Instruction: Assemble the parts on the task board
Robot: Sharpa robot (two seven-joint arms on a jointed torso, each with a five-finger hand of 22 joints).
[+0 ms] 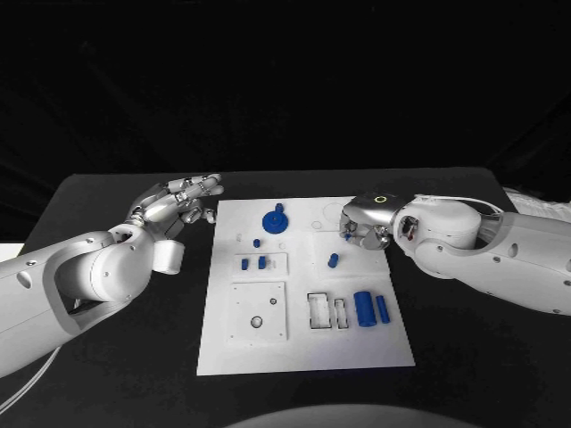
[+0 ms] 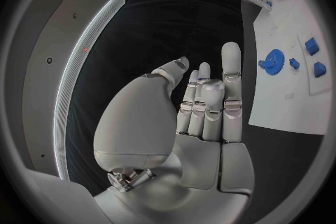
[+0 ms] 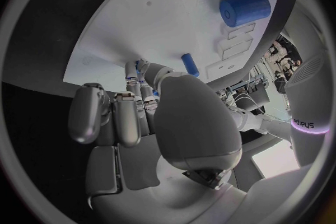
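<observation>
The white task board [image 1: 305,352] lies in the middle of the black table. On it stand a blue gear [image 1: 276,221], three small blue pegs [image 1: 253,261], a lone blue peg [image 1: 332,260], and a thick blue cylinder [image 1: 363,309] beside a slim one [image 1: 384,308]. My right hand [image 1: 367,221] is over the board's far right part, fingertips [image 3: 131,70] and thumb drawn together above the board, a sliver of a small blue part [image 3: 155,92] between them. My left hand [image 1: 177,203] hovers left of the board, fingers spread, holding nothing.
A square inset with holes [image 1: 259,312] and two narrow rectangular slots [image 1: 326,310] sit in the board's near half. A pale crumpled thing [image 1: 550,203] lies at the table's far right. Bare black table [image 1: 492,357] surrounds the board.
</observation>
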